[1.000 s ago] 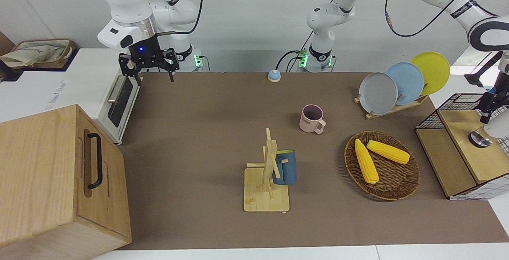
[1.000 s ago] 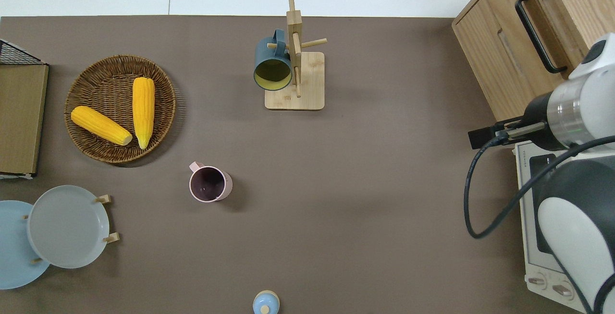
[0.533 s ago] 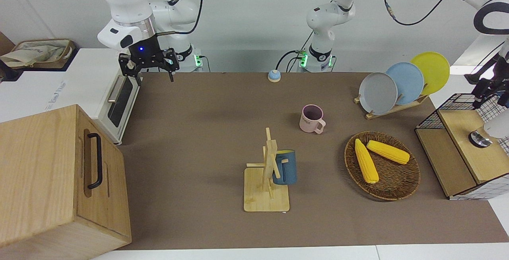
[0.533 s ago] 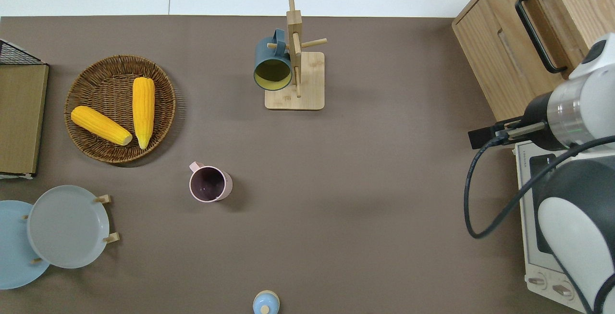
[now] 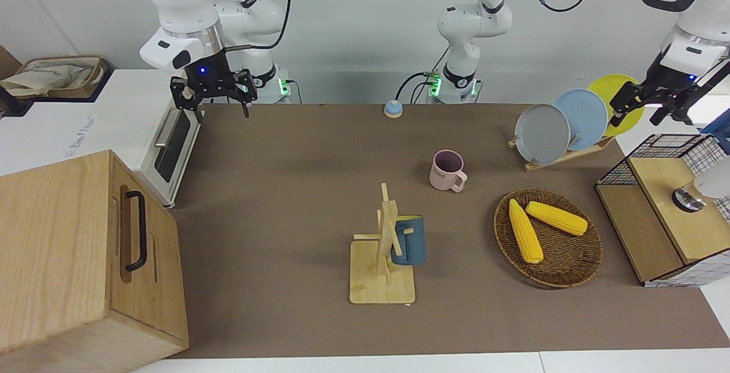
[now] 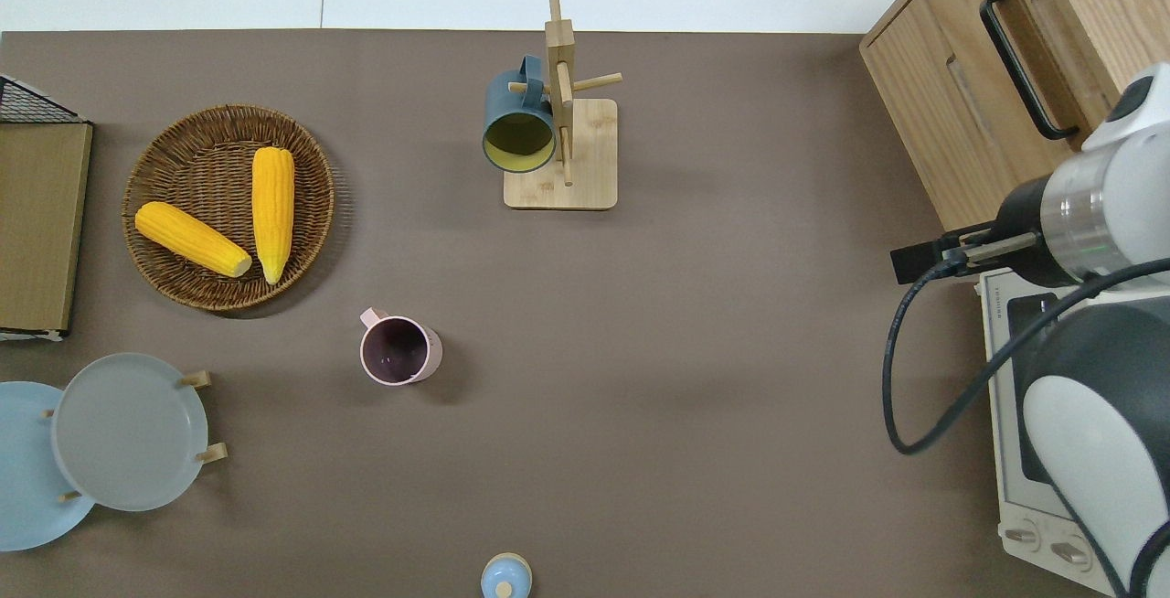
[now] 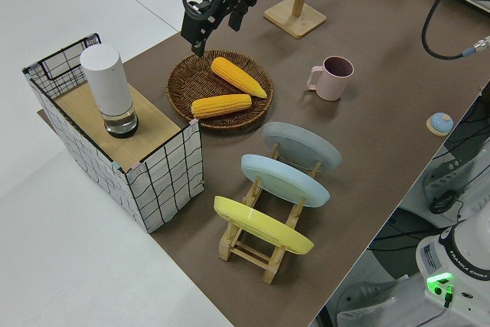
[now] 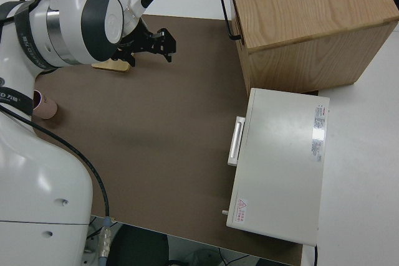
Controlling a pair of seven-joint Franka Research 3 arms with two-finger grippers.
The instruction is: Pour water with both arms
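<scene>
Since a second ago the left claw, spread and empty, is rising off the white bottle standing in the wire basket; smooth, probably slippery, best gripped mid-body. Right claw, also spread, is parked.

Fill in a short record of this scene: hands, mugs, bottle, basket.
Left hand: open, empty, raised at its own end of the table
Right hand: open, empty, parked
Pink mug: upright on the table
Blue mug: hanging on the rack
Bottle: standing on the crate
Basket: two corn cobs
</scene>
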